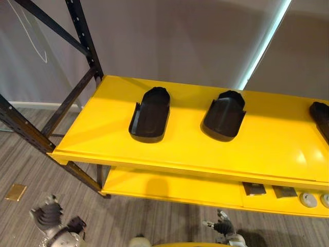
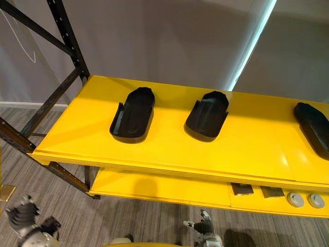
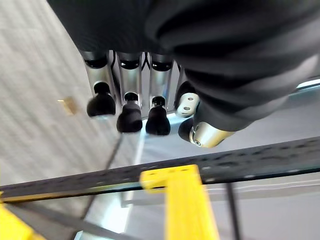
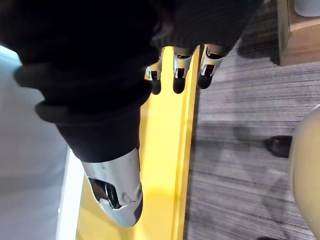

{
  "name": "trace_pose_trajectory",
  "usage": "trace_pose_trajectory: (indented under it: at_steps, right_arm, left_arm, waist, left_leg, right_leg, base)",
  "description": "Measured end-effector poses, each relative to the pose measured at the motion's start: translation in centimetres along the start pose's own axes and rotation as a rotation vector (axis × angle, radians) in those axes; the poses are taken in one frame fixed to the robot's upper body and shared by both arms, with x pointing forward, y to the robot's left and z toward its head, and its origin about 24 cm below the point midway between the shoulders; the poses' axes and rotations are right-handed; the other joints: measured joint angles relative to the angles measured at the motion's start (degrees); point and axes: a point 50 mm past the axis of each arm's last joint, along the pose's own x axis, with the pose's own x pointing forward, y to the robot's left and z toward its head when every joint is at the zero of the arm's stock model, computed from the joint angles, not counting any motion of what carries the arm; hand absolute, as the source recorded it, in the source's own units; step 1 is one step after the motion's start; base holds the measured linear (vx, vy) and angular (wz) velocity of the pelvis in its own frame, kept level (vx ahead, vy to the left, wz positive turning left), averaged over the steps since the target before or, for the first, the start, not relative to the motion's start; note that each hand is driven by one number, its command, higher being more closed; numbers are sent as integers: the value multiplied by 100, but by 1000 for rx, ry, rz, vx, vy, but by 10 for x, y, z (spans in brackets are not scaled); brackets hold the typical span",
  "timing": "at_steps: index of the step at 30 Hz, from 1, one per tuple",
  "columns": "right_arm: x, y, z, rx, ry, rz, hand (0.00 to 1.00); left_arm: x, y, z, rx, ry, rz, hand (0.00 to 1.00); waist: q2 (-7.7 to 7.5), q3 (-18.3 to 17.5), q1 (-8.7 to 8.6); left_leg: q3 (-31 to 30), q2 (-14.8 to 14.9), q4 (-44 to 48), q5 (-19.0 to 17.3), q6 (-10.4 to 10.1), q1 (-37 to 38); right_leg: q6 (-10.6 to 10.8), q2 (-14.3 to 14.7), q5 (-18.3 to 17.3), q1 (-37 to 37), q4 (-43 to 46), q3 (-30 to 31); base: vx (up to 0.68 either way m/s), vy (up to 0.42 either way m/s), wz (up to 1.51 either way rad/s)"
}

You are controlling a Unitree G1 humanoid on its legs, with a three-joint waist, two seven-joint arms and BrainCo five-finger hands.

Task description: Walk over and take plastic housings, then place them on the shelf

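Note:
Three black plastic housings lie on the top yellow shelf point(image 1: 267, 146): one at the left point(image 1: 150, 114), one in the middle point(image 1: 224, 116), and one at the right edge point(image 1: 321, 117), cut off by the frame. My left hand point(image 1: 49, 216) hangs low over the floor, left of the shelf's corner, fingers point(image 3: 130, 100) relaxed and holding nothing. My right hand point(image 1: 223, 226) hangs low in front of the lower shelf point(image 1: 169, 188), fingers point(image 4: 180, 70) relaxed and empty. Both hands are well below and short of the housings.
The black steel rack upright point(image 1: 85, 36) and its diagonal braces stand at the shelf's left end. Small flat parts point(image 1: 254, 189) and round discs point(image 1: 308, 199) sit on the lower shelf at the right. A brass plate point(image 1: 16, 192) lies in the grey floor. A wall runs behind the rack.

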Motion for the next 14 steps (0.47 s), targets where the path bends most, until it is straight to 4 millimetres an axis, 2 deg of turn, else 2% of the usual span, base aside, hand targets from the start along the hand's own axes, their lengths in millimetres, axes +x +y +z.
trace_pose_trajectory:
  at_steps: [1,4,9,14]
  right_arm:
    - [0,0,1,0,0,0,0]
    - [1,1,9,5,-29,2,0]
    - [4,4,16,13,-49,5,0]
    - [4,-2,13,29,-35,-20,0]
  left_arm:
    - [-3,-3,-19,31,83,-31,0]
    - [-9,-25,-43,64,194,-157,0]
    - [-14,-40,-60,93,273,-252,0]
    - [-26,-52,-80,145,358,-332,0]
  waist:
    - [-47,-31,-10]
    - [-49,-30,1]
    - [9,-3,-5]
    - [87,3,-10]
  left_leg:
    - [26,-14,15,-3,0,1]
    - [70,-40,37,-3,1,33]
    - [126,-74,51,-3,2,96]
    - [161,-87,-17,27,24,132]
  right_leg:
    - [8,-31,-14,11,16,-2]
    - [21,-98,-21,13,54,-25]
    - [77,-148,-59,47,100,-18]
    - [92,-158,-94,-6,186,-14]
  base:
    - [108,41,8]
    - [72,20,8]
    - [-7,8,1]
    - [-71,-6,-2]
